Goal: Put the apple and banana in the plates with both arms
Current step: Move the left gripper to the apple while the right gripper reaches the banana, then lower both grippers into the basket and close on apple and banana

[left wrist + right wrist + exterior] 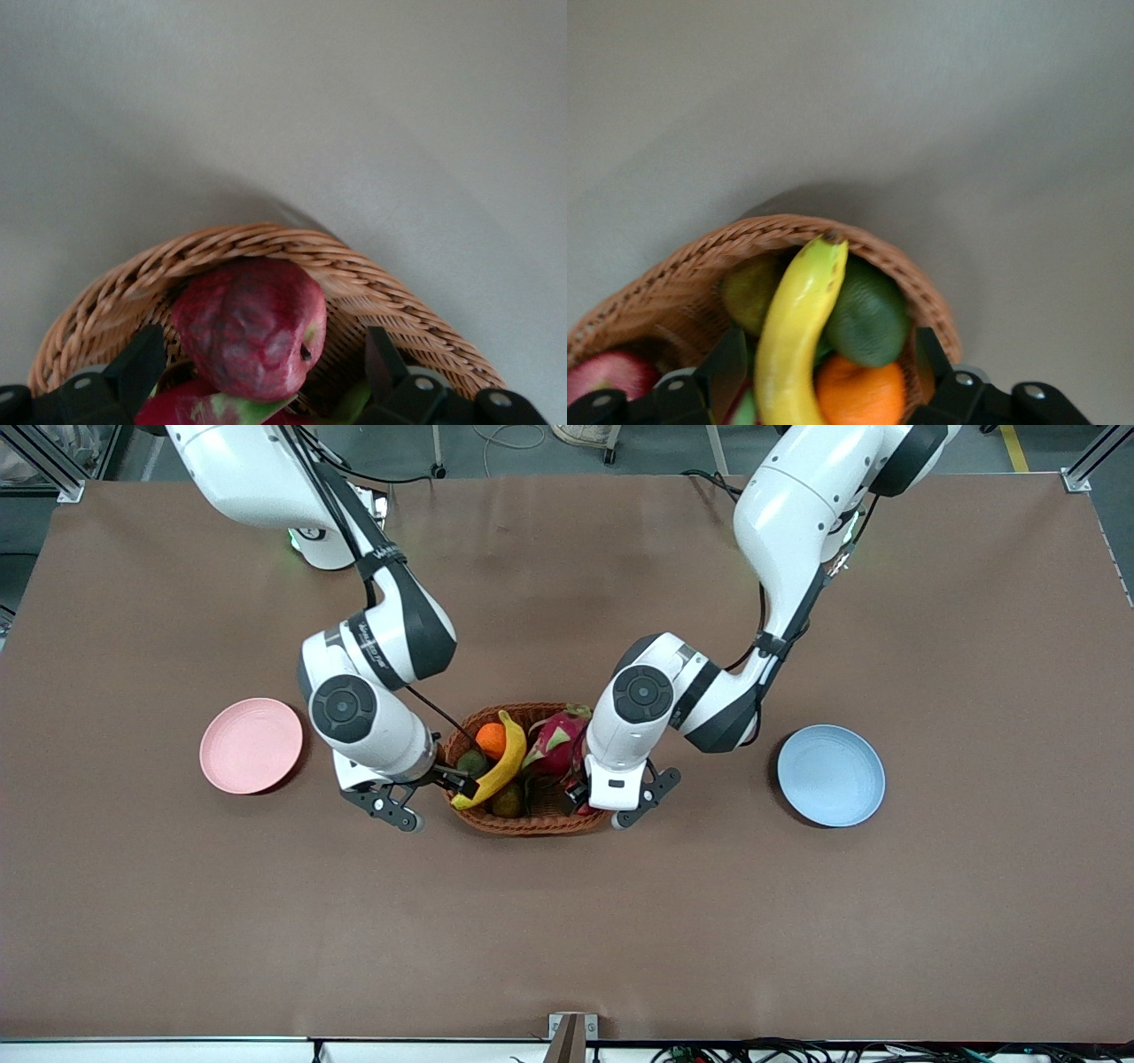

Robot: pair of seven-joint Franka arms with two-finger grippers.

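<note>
Both my grippers are still above the wicker basket (pixel 532 819), which sits mid-table between the two plates.

Basket contents: banana (pixel 498 766), orange (pixel 490 739), pink dragon fruit (pixel 556 742), a few dark green fruits (pixel 470 763), and the apple (pixel 252 329). Front view hides the apple almost fully under my left wrist; left wrist view shows it against the basket wall, with the dragon fruit's green scales touching it.

My left gripper (pixel 257 363): fingers (pixel 142 361) spread, above the apple. The pads don't touch it yet.

My right gripper (pixel 824 363): fingers (pixel 729 363) spread, not yet down at the banana. Banana lies across the top of the pile, over the orange and a green fruit, one tip up near the basket rim. No contact here either.

Pink plate (pixel 252 745): on the table toward the right arm's end, apart from the basket, nothing on it.

Blue plate (pixel 831 775): toward the left arm's end, apart from the basket, nothing on it.

Neither task fruit is out of the basket.
</note>
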